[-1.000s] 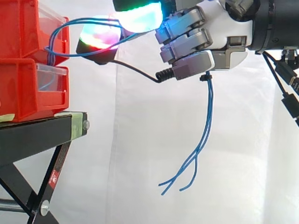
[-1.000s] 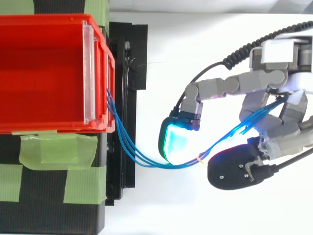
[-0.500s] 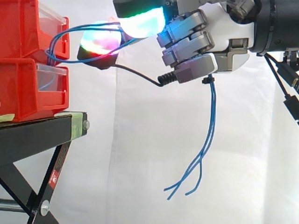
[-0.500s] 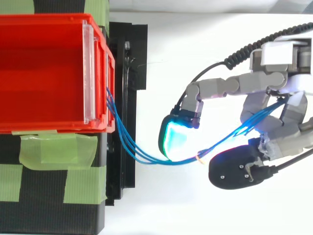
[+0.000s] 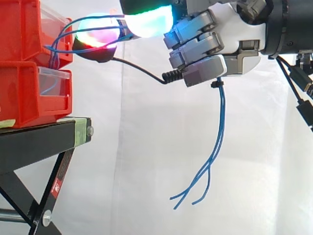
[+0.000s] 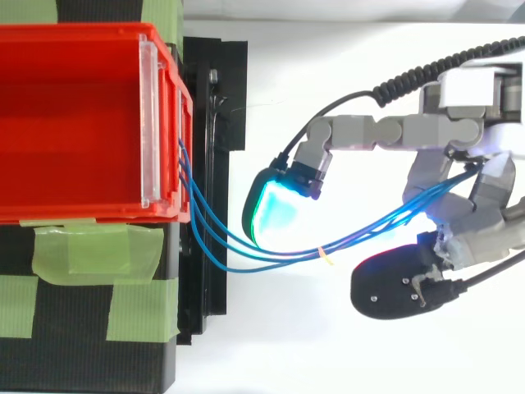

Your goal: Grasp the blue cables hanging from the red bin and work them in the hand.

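Several blue cables (image 5: 219, 139) are running from the red bin (image 6: 82, 215) into the hand (image 5: 230, 34), whose curled fingers are pinching them. I am seeing one finger (image 6: 377, 131) stretching further out now, spreading the strands.

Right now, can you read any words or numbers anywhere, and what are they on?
No text here can be read.
The sticker on the black stand leg: red and white, too small to read.
The red bins, blue cables and hand: no writing that I can see.
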`<state>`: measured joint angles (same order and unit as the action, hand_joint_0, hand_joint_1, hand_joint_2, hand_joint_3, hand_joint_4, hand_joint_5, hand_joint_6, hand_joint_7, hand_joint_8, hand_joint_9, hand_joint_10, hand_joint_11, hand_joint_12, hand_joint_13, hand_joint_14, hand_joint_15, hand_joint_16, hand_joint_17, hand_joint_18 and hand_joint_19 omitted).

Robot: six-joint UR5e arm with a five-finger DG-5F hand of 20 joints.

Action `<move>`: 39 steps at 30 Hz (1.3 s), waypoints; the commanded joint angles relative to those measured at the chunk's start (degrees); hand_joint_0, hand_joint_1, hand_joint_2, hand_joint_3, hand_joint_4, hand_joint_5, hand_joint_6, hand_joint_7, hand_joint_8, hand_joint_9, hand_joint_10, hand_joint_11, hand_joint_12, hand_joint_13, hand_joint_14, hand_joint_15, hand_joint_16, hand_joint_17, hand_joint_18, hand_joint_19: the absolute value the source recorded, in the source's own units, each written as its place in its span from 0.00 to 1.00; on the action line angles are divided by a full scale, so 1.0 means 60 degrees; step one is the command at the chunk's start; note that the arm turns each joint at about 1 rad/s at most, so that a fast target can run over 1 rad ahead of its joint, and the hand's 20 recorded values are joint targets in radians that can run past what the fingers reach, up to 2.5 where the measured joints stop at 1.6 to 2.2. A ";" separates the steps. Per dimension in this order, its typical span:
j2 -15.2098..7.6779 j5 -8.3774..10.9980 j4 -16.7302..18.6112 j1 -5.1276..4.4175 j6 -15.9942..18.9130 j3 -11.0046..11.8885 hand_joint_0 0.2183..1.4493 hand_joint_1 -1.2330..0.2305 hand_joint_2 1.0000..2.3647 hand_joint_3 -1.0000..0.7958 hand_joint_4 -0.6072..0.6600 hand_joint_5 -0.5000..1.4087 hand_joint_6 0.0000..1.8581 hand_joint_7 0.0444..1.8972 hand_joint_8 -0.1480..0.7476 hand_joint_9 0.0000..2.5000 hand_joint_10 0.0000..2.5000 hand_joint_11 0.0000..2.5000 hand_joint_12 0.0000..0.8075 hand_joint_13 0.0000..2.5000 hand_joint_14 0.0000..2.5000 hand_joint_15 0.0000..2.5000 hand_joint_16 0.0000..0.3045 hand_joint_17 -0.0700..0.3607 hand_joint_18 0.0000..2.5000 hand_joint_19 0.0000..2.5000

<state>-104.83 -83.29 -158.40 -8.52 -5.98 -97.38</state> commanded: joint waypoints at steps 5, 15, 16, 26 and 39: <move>-0.0005 0.0009 0.0004 0.0000 0.0000 0.0000 0.54 0.35 0.01 0.33 0.66 0.35 0.00 0.66 0.81 0.77 1.00 1.00 0.90 0.83 1.00 0.83 0.70 0.53 1.00 0.29; -0.0005 0.0009 -0.0025 0.0000 0.0000 0.0000 0.59 0.39 0.01 0.22 0.67 0.41 0.00 0.73 0.81 0.77 1.00 1.00 0.90 0.83 1.00 0.83 0.70 0.53 1.00 0.29; -0.0005 0.0009 -0.0011 0.0000 0.0000 0.0000 0.59 0.39 0.01 0.23 0.67 0.41 0.00 0.73 0.81 0.77 1.00 1.00 0.90 0.83 1.00 0.83 0.70 0.53 1.00 0.29; 0.0010 0.0009 -0.0011 -0.0029 -0.0014 0.0000 0.71 0.40 0.02 0.54 0.65 0.42 0.02 0.72 0.81 0.77 1.00 1.00 0.90 0.83 1.00 0.83 0.70 0.53 1.00 0.29; -0.0005 0.0009 0.0004 -0.0059 0.0000 0.0000 0.58 0.43 0.01 0.22 0.68 0.41 0.00 0.72 0.81 0.77 1.00 1.00 0.90 0.83 1.00 0.83 0.70 0.53 1.00 0.29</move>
<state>-104.83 -83.22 -158.38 -8.84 -5.99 -97.38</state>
